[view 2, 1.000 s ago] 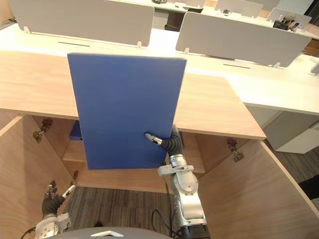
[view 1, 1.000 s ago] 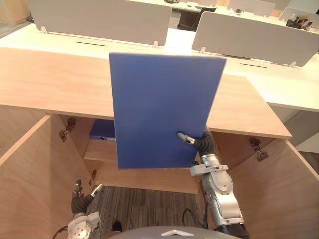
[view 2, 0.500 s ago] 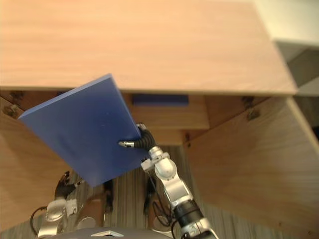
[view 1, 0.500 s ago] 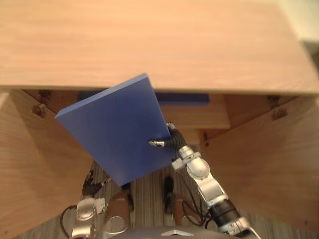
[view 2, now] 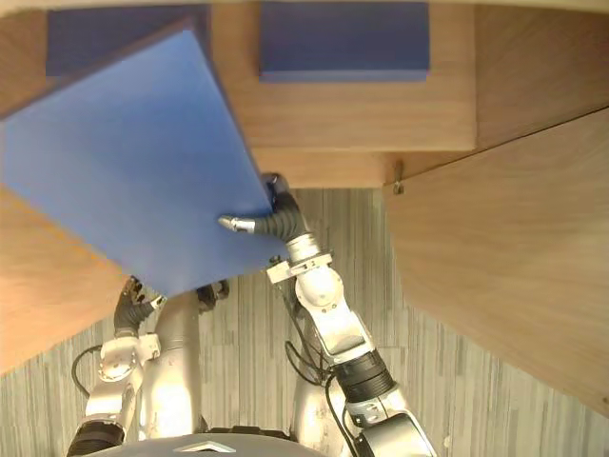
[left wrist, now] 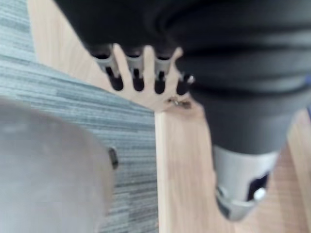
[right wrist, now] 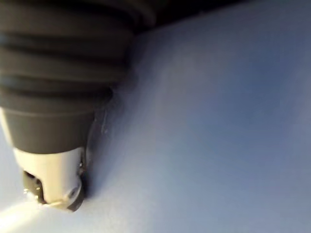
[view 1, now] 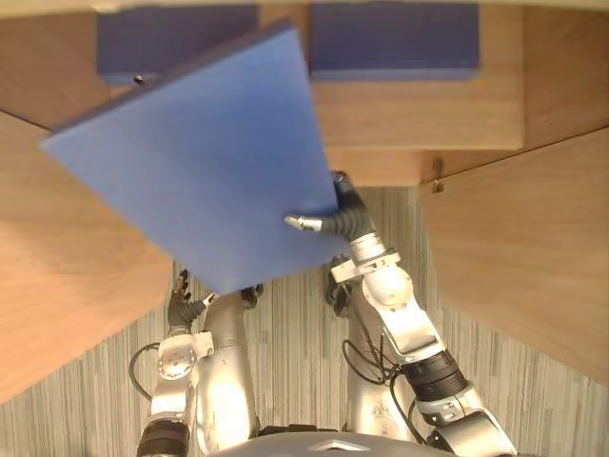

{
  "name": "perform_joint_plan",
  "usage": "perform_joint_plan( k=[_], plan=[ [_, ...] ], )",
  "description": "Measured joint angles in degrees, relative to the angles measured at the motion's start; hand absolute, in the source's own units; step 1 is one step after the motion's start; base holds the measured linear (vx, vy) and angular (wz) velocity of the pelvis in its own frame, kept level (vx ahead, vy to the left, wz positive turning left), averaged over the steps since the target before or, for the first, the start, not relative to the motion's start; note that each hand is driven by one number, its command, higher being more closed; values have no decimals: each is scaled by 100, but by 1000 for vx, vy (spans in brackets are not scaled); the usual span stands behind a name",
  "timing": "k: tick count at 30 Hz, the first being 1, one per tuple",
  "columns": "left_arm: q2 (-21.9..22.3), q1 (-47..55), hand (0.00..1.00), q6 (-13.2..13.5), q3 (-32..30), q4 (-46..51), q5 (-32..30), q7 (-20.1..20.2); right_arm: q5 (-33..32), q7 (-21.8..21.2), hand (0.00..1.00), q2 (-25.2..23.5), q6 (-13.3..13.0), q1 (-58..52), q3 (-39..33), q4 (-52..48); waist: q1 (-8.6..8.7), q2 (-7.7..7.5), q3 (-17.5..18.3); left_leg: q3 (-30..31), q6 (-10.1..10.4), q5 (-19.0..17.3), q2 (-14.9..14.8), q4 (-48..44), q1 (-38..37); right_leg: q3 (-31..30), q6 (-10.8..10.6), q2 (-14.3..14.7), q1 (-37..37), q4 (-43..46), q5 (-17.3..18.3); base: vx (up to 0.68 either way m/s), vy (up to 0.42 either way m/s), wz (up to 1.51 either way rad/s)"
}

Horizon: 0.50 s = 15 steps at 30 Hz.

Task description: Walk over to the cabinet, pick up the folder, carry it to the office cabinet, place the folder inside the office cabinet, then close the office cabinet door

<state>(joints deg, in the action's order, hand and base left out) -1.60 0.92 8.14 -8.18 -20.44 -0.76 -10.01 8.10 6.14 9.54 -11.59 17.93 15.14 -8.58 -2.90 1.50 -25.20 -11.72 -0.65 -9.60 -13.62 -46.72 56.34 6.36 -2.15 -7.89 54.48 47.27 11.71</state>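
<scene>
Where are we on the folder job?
Done: pickup and carry; the right hand pinches the blue folder in front of the open office cabinet. In hand: the folder is tilted in the air, not yet on the shelf, where two other blue folders lie. Left: set it inside, let go, close both open doors. The left hand hangs low, open.

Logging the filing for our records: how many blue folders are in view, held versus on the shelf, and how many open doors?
Blue folder held in the right hand: 1
Blue folders lying on the shelf: 2
Open cabinet doors: 2
Total: 5
</scene>
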Motion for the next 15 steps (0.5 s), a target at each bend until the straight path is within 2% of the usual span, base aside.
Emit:
perform_joint_plan(
  k=[3,6,7,9,10,15],
  plan=[
    [4,-125,0,0,0,142,8,-12,-271,67,100,-23,2,45,-224,1,-39,12,-43,95,-5,-93,-24,-332,444,14,0,-40,420,379,142,-2,-36,7],
    [1,-172,0,-28,-8,406,57,-87,-764,232,100,-106,0,151,-539,-6,-83,6,-301,118,8,-244,-98,-653,597,-12,-6,-47,583,713,278,36,-42,-1],
    [5,-105,0,-53,-6,763,64,-85,-897,280,100,-186,0,162,-738,-18,-83,10,-324,157,19,-281,-98,-740,695,-8,-10,-57,667,804,344,23,-32,4],
    [2,-24,0,-45,-9,1222,67,-79,-1011,314,100,-259,1,168,-983,-125,-93,11,-324,199,27,-297,-97,-811,852,17,4,-69,792,885,380,30,-40,6],
    [-13,4,0,48,-25,1635,67,-66,-1213,453,100,-309,-17,229,-1308,-319,-140,11,-324,241,25,-351,-98,-959,1065,18,36,-89,1009,1057,431,41,-42,4],
    [-1,157,0,60,-35,2089,73,33,-1807,714,100,-301,-92,591,-2001,-403,-182,13,-326,376,48,-544,-146,-1503,1408,-17,48,-107,1324,1615,687,27,-43,1]
  ],
)
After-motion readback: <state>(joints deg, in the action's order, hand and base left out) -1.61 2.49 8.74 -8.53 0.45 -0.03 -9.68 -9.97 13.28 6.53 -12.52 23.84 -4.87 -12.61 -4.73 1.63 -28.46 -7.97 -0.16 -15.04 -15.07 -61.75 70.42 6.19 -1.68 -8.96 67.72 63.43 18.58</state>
